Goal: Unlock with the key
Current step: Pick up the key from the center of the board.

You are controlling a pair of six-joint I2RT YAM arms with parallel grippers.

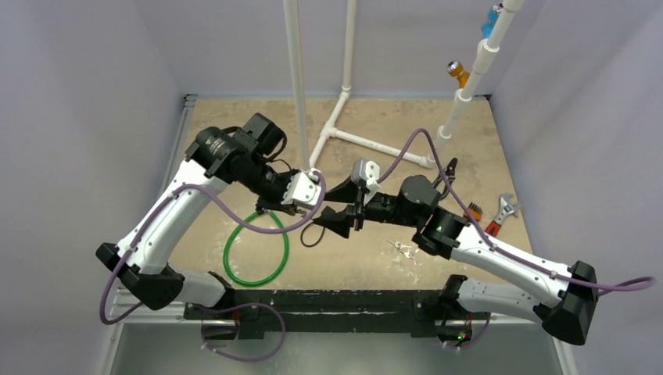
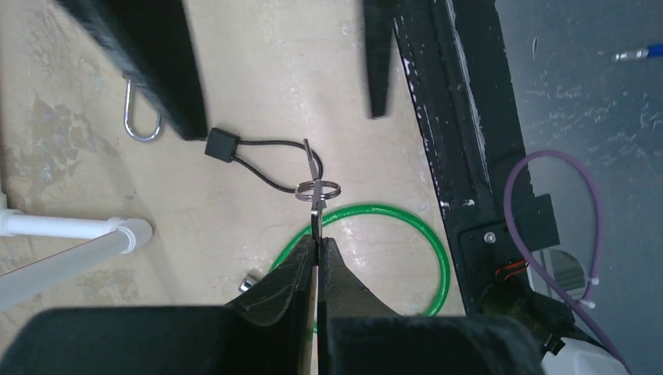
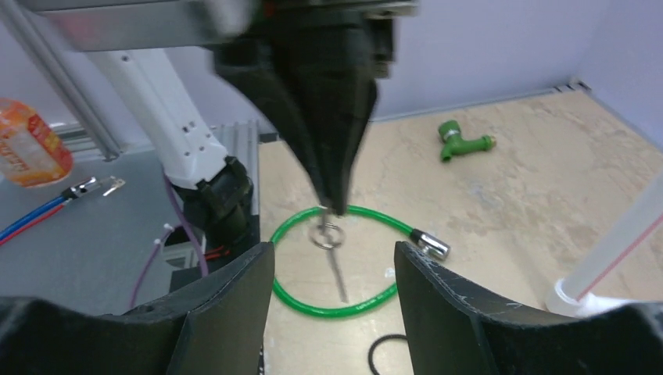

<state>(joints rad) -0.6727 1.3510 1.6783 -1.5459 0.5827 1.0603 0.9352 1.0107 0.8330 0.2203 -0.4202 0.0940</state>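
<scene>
Jaws of the left gripper (image 2: 317,248) are being pressed together on the key (image 2: 314,220), with its ring (image 2: 317,188) and a second key (image 2: 311,162) being dangled beyond the tips. The right gripper (image 3: 334,262) is being held spread, facing that ring. A small black block (image 2: 220,145) on a cord is being shown by the left wrist view alone; a green fitting (image 3: 457,143), by the right wrist view alone. A green cable loop (image 1: 226,254) is being borne near left on the tan table (image 1: 234,113), with lilac walls around.

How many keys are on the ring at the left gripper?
2. One key is pinched in the left gripper; the other key hangs free from the ring. More may be hidden behind the fingers.
</scene>
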